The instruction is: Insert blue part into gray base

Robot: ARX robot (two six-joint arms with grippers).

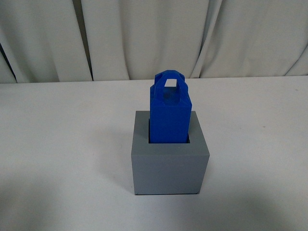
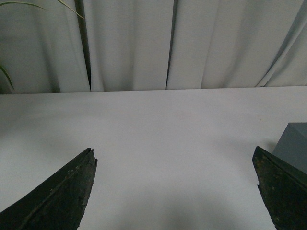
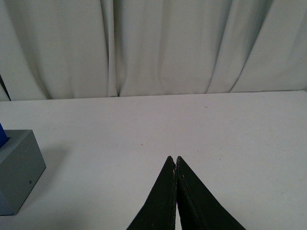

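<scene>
The blue part (image 1: 169,109) stands upright in the square recess of the gray base (image 1: 169,163) in the middle of the white table, its loop handle on top. Neither arm shows in the front view. My left gripper (image 2: 175,160) is open and empty over bare table, with a corner of the gray base (image 2: 293,143) just beyond one finger. My right gripper (image 3: 175,159) is shut and empty, apart from the gray base (image 3: 17,167), where a sliver of the blue part (image 3: 2,132) shows at the frame's edge.
The white table (image 1: 57,144) spreads on all sides of the base. A pale curtain (image 1: 154,33) hangs along the table's far edge. A thin plant leaf (image 2: 29,5) shows at the corner of the left wrist view.
</scene>
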